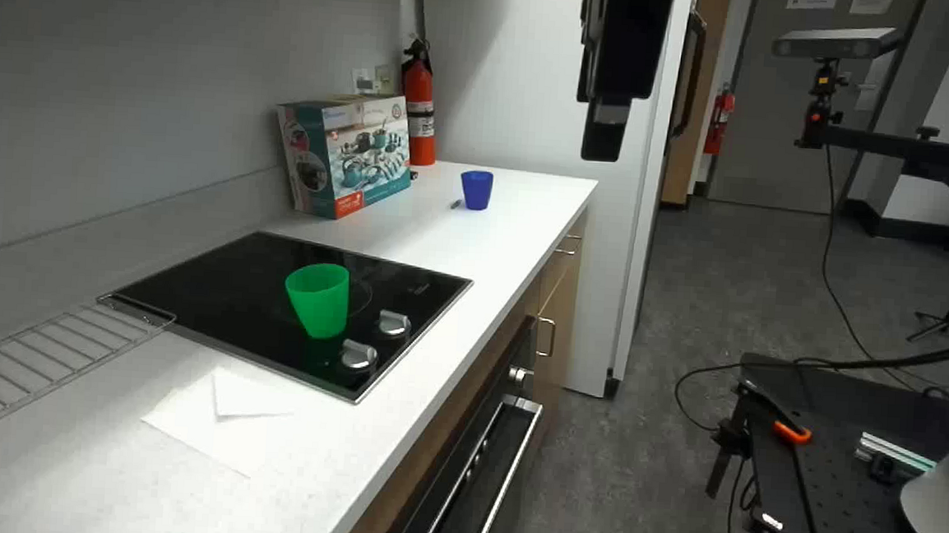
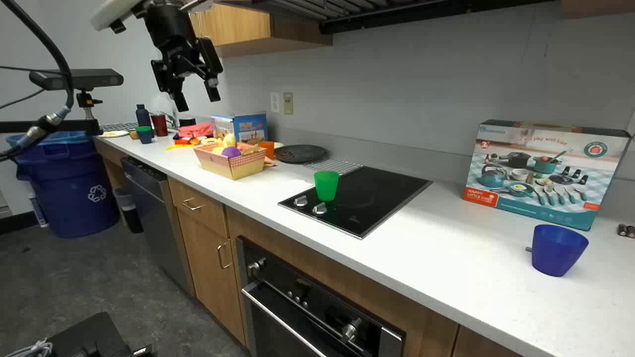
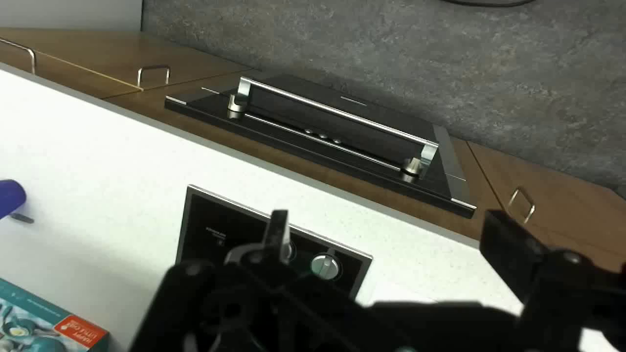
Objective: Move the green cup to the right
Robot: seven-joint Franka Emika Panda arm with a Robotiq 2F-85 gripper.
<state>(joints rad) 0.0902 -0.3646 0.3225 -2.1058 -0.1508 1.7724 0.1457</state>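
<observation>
The bright green cup stands upright on the black cooktop (image 1: 227, 272), close to its two silver knobs; the cup (image 1: 320, 300) (image 2: 326, 186) shows in both exterior views. In the wrist view it does not show; my gripper's body covers part of the cooktop (image 3: 210, 220) there. My gripper (image 2: 198, 99) is open and empty, high above the counter and well apart from the cup. In the wrist view the fingers of the gripper (image 3: 386, 220) stand wide apart with only counter and a corner of the cooktop with a knob between them. The gripper (image 1: 604, 147) also shows at the top of an exterior view.
A dark blue cup (image 2: 558, 250) stands on the counter near a toy box (image 2: 540, 173). A wire rack (image 1: 49, 356) and white paper (image 1: 226, 416) lie beside the cooktop. A basket of toy food (image 2: 230, 161) stands further along. A range hood (image 2: 397, 12) hangs above.
</observation>
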